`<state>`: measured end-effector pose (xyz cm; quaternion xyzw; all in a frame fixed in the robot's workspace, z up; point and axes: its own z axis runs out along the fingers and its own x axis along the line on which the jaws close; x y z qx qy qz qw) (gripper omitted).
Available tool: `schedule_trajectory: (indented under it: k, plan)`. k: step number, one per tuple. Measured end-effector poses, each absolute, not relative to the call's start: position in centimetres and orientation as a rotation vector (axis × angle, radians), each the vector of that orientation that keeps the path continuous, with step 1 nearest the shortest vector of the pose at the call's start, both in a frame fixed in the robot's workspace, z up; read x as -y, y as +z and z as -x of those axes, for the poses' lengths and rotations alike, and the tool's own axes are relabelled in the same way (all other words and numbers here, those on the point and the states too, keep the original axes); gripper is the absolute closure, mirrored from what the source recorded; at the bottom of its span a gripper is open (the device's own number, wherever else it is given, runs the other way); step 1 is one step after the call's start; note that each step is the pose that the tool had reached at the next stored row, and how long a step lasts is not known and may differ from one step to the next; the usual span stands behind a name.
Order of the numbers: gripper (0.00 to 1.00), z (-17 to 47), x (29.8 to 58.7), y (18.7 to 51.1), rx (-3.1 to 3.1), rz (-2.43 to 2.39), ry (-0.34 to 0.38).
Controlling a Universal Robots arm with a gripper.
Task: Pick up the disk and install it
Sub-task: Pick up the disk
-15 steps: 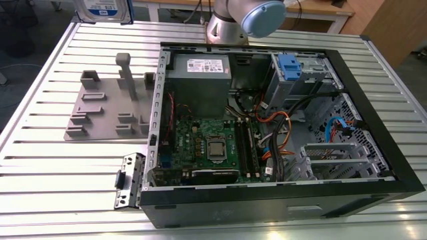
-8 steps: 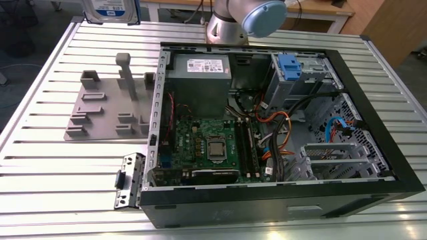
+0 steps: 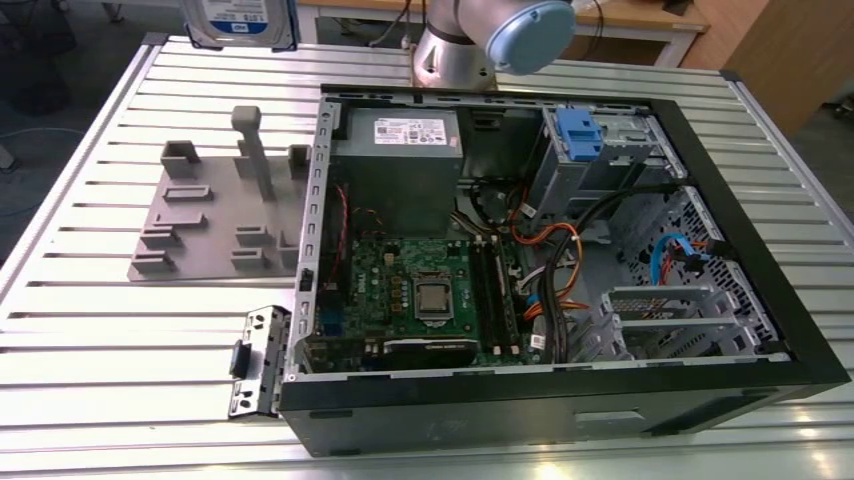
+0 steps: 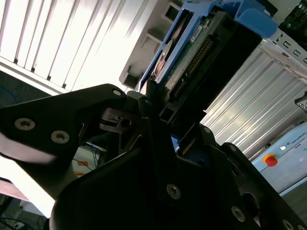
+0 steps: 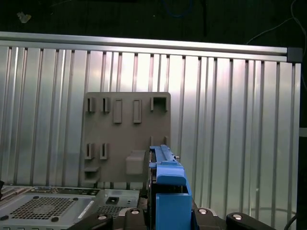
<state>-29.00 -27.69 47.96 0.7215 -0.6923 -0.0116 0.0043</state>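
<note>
The disk (image 3: 240, 22) is up in the air, hanging over the table's (image 3: 80, 330) far edge near the corner on the exterior view's left. The gripper (image 4: 160, 112) is clenched on it. In the second wrist view the black jaws pinch one end of the disk (image 4: 192, 52), and its long axis runs straight out from them, away from the gripper.

In the exterior view its broad labelled face is turned to the camera, and the picture's upper edge cuts it off. In the first wrist view the disk (image 5: 169, 191) is edge-on, blue carrier rim leading, lined up along the table's (image 5: 230, 120) slats.

On room to move, the open computer case (image 3: 534, 410) fills the table's half on the exterior view's right, reaching almost to the near and far edges. A blue bracket (image 3: 577, 130) sits in its drive bay by the far wall. The grey fixture plate (image 3: 200, 230) lies just beside the case, towards the table's other side edge, its posts standing up. Bare slats show around the plate and along the near edge. The arm (image 3: 501, 35) stands at the far edge behind the case.
</note>
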Motion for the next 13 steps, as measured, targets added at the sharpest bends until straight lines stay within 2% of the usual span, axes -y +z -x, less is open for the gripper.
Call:
schedule_trajectory:
  k: [13]
  plan:
    - [0.64, 26.5, 27.8, 48.0, 2.169, -2.260, -0.036]
